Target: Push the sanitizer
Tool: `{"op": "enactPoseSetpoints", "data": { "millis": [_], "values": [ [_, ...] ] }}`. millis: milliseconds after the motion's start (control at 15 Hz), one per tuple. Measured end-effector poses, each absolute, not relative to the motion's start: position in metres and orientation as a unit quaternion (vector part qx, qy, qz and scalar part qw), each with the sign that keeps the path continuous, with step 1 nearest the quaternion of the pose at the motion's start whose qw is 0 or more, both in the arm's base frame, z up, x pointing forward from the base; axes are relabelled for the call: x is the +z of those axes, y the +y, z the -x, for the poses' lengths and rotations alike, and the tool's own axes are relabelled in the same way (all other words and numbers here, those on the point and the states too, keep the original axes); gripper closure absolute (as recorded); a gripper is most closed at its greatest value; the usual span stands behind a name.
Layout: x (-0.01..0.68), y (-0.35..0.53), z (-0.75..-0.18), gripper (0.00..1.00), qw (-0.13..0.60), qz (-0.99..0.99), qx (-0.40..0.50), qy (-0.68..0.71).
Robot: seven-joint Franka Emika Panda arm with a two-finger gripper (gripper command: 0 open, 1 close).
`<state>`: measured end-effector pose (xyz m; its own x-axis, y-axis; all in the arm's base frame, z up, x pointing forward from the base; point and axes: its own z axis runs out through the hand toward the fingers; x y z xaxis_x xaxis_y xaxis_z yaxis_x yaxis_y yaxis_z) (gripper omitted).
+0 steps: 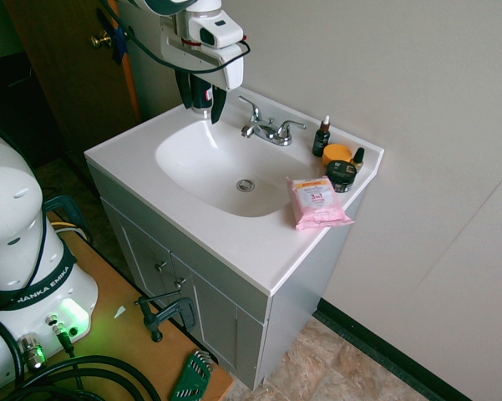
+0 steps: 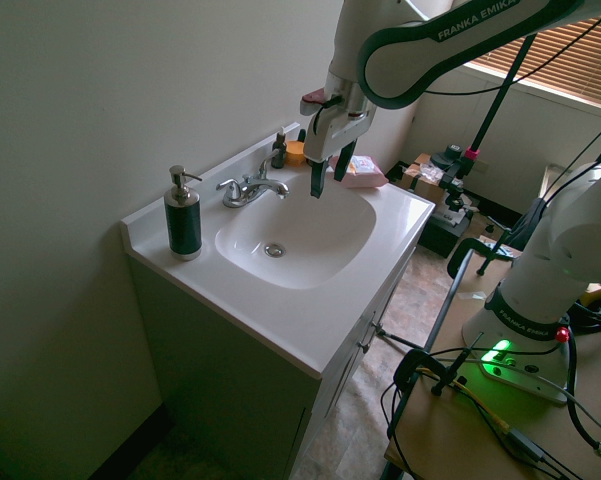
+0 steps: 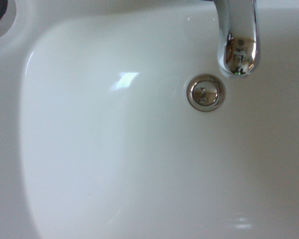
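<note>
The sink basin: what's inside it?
Inside the sink basin only a silver drain shows; the faucet spout overhangs the rim, and the gripper hangs above. Below the drain is hidden.

The sink basin point(image 2: 310, 255) is sunk in the middle of the vanity top point(image 2: 280, 320); the drain point(image 2: 273, 250) lies in the basin's bottom; the faucet point(image 2: 250, 188) stands on the back edge, behind the basin; the sanitizer point(image 2: 183, 215) stands at one back corner; the dropper bottle point(image 1: 321, 138), jars point(image 1: 340, 165) and wipes pack point(image 1: 317, 203) cluster at the opposite end; the gripper point(image 2: 328, 172) hangs above the basin, well apart from the sanitizer.
</note>
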<state>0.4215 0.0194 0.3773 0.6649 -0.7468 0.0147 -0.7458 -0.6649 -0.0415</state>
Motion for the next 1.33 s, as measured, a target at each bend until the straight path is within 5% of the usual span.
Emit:
{"op": "enactPoseSetpoints", "data": {
  "millis": [467, 533, 1333],
  "values": [
    [0.423, 0.065, -0.458, 0.0, 0.028, 0.924, -0.047, 0.377],
    [0.436, 0.082, -0.469, 1.0, 0.03, 0.926, -0.051, 0.372],
    [0.469, 0.21, -0.571, 1.0, 0.021, 0.938, -0.055, 0.342]
  ]
}}
